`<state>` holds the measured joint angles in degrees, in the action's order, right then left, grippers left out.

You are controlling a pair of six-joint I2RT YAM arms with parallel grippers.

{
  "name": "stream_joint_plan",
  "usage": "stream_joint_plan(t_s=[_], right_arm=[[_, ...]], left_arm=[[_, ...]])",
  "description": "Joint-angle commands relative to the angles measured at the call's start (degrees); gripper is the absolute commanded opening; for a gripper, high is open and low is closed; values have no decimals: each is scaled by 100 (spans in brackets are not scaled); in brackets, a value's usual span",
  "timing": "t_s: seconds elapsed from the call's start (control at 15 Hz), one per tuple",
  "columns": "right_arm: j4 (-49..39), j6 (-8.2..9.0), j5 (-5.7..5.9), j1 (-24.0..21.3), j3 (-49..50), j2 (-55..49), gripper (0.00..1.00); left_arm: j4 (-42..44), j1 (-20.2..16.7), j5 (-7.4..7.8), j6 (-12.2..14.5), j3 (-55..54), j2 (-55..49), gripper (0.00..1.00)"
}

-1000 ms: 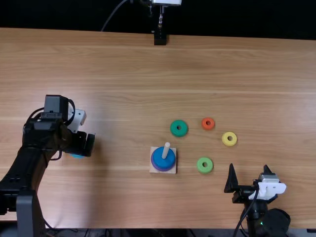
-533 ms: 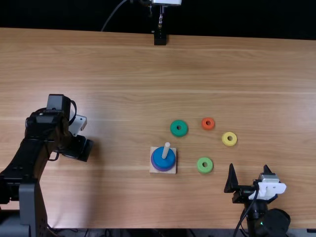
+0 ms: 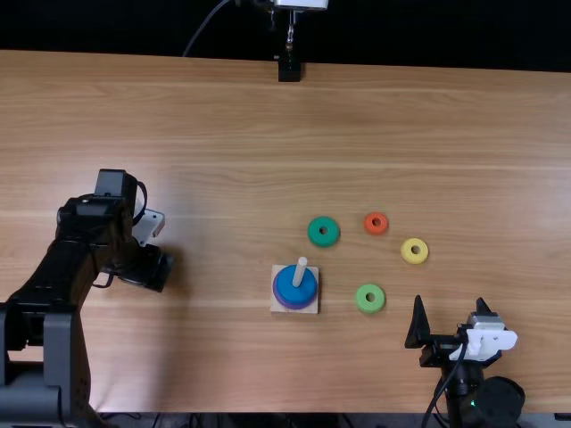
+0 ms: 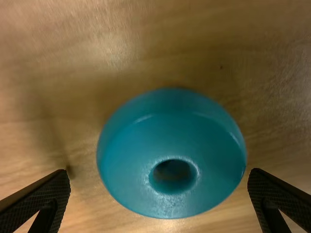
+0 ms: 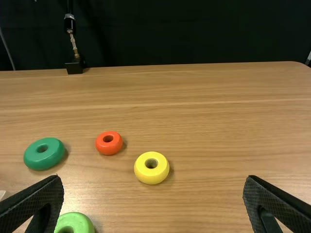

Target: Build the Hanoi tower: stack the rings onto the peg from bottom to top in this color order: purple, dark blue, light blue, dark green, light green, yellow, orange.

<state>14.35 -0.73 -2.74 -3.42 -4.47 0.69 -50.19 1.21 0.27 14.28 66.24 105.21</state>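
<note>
Left gripper (image 3: 161, 270): fingers wide apart and holding nothing, with the glossy, domed light blue ring (image 4: 170, 131) lying between them on the grained wooden table (image 3: 223, 134). Right gripper (image 3: 450, 319): textured fingers spread wide, likewise empty. A pale, square base (image 3: 314, 308) bears a smooth round peg (image 3: 301, 270), threaded through the dark blue ring (image 3: 294, 291) over the wider purple ring (image 3: 279, 300). Beside it lie smooth, rounded rings: dark green (image 3: 314, 234), light green (image 3: 360, 300), yellow (image 3: 406, 252), orange (image 3: 368, 224).

No readable text, label, brand, number or sign can be made out on anything here.
</note>
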Motion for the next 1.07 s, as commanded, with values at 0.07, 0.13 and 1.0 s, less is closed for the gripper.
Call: stream_joint_plan(t_s=[0.07, 0.13, 1.0], right_arm=[[406, 52, 11, -36, 385, -69, 100], [406, 42, 11, -36, 385, -69, 100], [406, 42, 11, -36, 385, -69, 100]], left_arm=[[10, 151, 25, 48, 241, 123, 100], [-1, 160, 36, 48, 249, 132, 100], [-1, 292, 99, 80, 241, 272, 48]])
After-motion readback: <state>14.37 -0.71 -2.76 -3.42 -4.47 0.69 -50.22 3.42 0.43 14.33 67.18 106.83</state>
